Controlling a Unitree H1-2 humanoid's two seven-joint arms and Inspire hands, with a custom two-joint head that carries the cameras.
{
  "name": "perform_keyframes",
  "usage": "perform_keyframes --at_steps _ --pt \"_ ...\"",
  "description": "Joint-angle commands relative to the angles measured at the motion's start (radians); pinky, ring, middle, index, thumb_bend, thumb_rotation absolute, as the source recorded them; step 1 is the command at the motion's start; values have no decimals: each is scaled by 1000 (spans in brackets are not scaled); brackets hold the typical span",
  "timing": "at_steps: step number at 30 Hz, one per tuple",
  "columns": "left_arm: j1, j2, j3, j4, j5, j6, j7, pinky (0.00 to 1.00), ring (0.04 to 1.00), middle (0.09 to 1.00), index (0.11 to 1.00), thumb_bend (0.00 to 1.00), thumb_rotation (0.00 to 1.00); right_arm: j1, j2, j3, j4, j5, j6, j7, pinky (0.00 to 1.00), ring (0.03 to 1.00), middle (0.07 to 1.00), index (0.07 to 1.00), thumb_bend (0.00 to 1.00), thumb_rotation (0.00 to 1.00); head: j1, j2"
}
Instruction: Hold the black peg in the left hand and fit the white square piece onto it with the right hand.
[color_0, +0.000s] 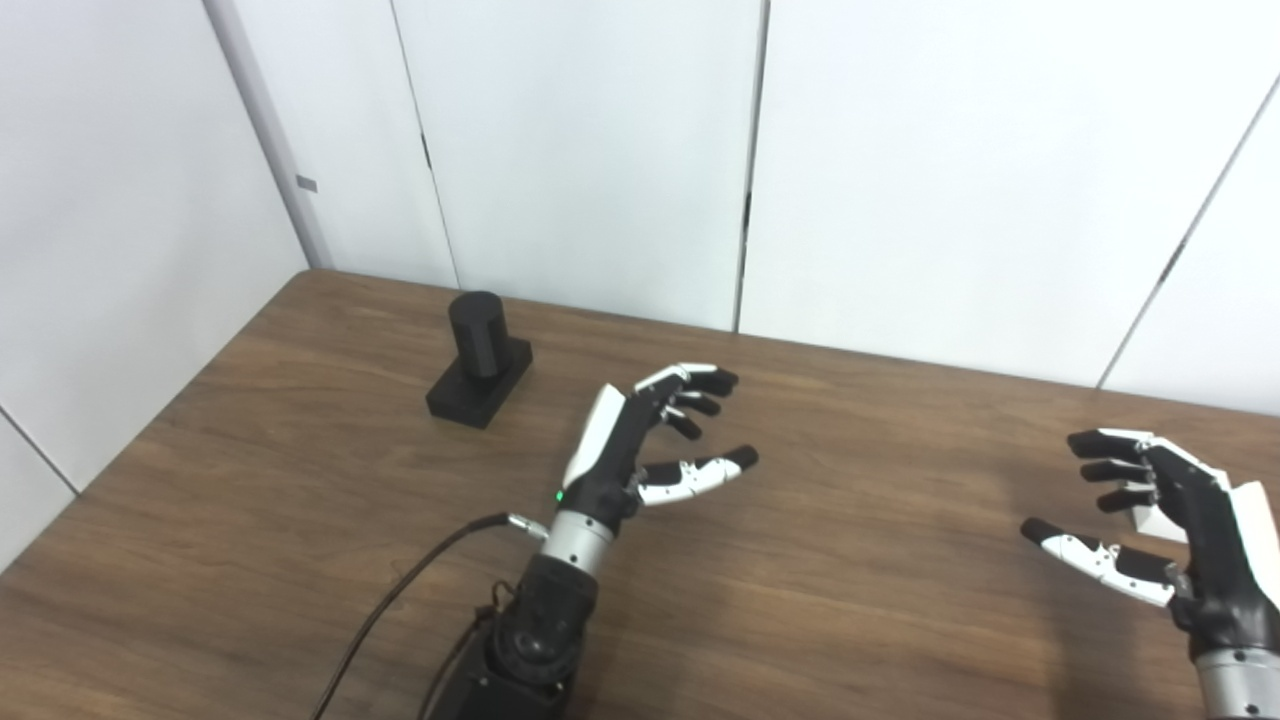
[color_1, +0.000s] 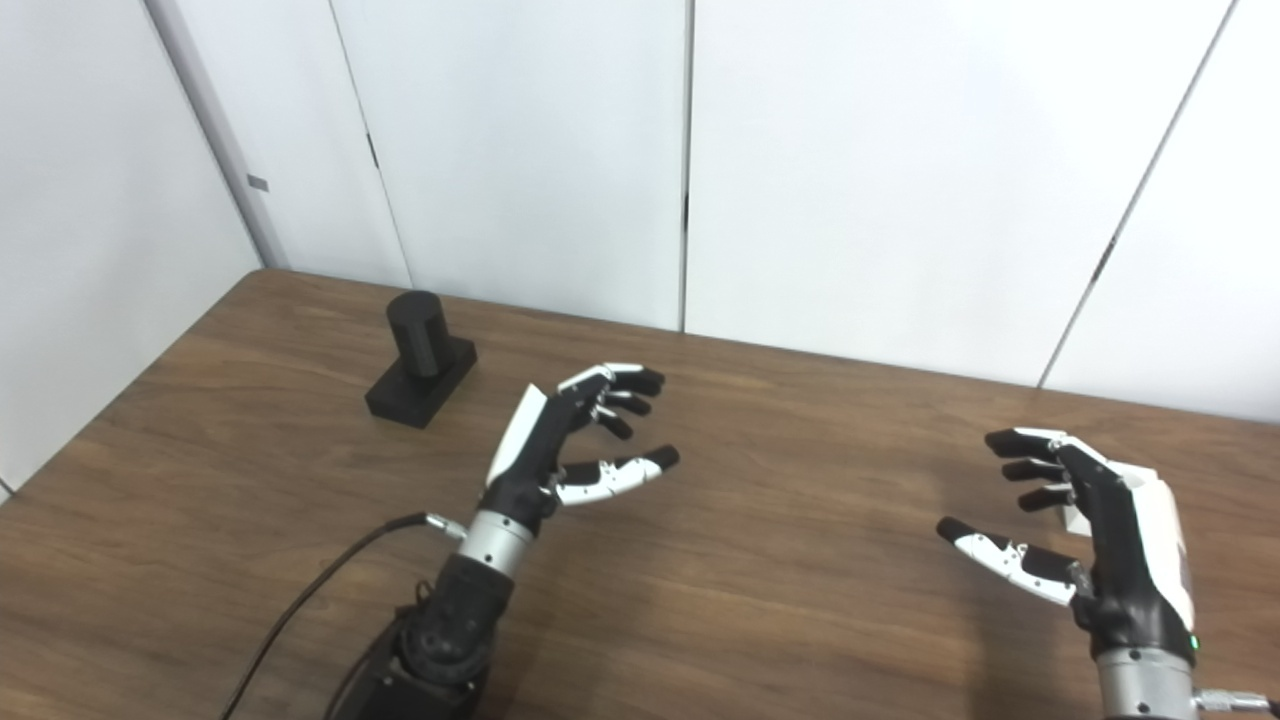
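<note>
Left eye view and right eye view both look down on a brown wood-grain counter (color_0: 860, 560) with a smooth, matte surface, set against plain white wall panels (color_0: 580, 140) split by thin dark vertical seams.

At the far left stands the black peg (color_0: 477, 333), a short upright matte cylinder rising from a flat rectangular black base (color_0: 478, 385) that sits on the counter near the back edge. Nothing touches it.

To its right, well apart from the peg, the left hand (color_0: 640, 440) hangs above the counter with its palm turned to the right. Its shell is glossy white plastic over black links, with dark rubbery fingertips; the fingers (color_0: 700, 385) are spread and gently curled, the thumb apart below them, holding nothing. A brushed metal wrist collar joins it to a black forearm, and a black cable (color_0: 400, 590) runs from the wrist toward the bottom edge.

At the far right the right hand (color_1: 1095, 520) mirrors it, palm facing left, fingers (color_1: 1020, 445) apart and empty. Just behind those fingers a small white blocky corner shows: the white square piece (color_1: 1071, 518), mostly hidden by the hand, apparently resting on the counter.

No writing or labels can be read.
</note>
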Motion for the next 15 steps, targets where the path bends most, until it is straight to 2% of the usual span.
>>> perform_keyframes --at_steps 1,6,11,15 --pt "-57 30 20 -54 -2 6 0 534 678 729 693 789 211 -25 -13 -10 -38 8 -16 -2 525 645 679 637 575 0 1 0" --pt "-87 78 52 -100 22 55 4 534 683 748 703 764 177 -28 -19 -11 -31 13 -28 -4 519 644 676 635 566 0 10 -1" --pt "-105 119 87 -129 96 104 44 514 684 767 725 781 171 -28 -22 -10 -17 26 -41 -4 528 644 677 639 572 0 19 -2" --pt "-116 139 119 -149 175 175 87 579 737 786 756 817 209 -29 -22 -7 -11 25 -46 -7 524 643 676 635 576 0 21 -3"
